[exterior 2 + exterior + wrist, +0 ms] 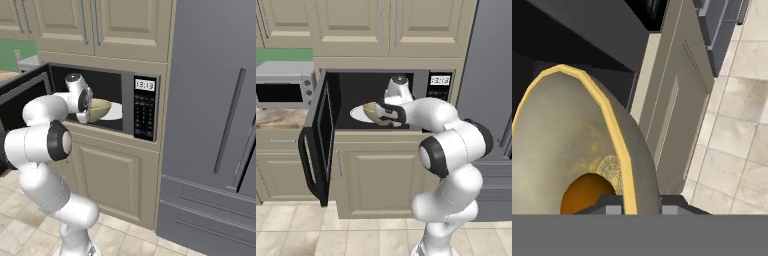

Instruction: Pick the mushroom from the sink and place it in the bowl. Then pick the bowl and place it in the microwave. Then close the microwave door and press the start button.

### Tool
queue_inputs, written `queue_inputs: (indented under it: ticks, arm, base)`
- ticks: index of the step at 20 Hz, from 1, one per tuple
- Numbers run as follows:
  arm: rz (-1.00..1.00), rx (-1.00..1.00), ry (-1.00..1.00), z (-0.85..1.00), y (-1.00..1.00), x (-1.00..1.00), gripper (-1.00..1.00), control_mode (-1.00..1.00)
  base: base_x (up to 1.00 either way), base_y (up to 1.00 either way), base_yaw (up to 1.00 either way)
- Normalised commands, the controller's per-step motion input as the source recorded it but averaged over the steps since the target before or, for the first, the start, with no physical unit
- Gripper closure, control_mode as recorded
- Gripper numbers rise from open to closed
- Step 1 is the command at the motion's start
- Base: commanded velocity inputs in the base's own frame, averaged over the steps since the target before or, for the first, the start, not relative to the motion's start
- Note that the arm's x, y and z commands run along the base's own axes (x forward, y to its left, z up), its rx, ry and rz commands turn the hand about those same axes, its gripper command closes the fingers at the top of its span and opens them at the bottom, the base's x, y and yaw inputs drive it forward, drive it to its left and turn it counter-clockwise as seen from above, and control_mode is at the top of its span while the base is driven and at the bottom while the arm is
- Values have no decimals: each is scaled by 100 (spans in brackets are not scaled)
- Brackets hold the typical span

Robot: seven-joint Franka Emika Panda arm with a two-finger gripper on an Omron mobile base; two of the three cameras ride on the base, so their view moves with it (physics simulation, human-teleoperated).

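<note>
Nearest the hand camera, the gripper is seen clenched on the yellowish rim of the bowl, one finger inside the rim and one outside, and the mushroom is seen lying inside the bowl against its lower wall. In the base views the bowl is held just above the white turntable plate inside the microwave; whether it already rests on the plate cannot be told. The mushroom's transfer from the sink into the bowl is therefore judged done, and the bowl's placement in the microwave is judged nearly done. Left to do are the release of the bowl, the withdrawal of the arm, the closing of the microwave door, which stands swung wide open to the left of the microwave, and the press of the start button. On the keypad, at the microwave's right side, a clock display is read as 13:13; the button labels are too small to be read.
</note>
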Motion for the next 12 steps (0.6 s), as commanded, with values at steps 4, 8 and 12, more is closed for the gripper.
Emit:
queue_inputs:
  ticks: [4, 8, 12]
  arm:
    - [0, 0, 0, -25, 5, 89, 100, -100]
    - [0, 0, 0, -13, 1, 80, 100, -100]
    - [-2, 0, 0, -25, 5, 77, 100, -100]
  base:
    - [0, 0, 0]
    - [0, 0, 0]
    - [0, 0, 0]
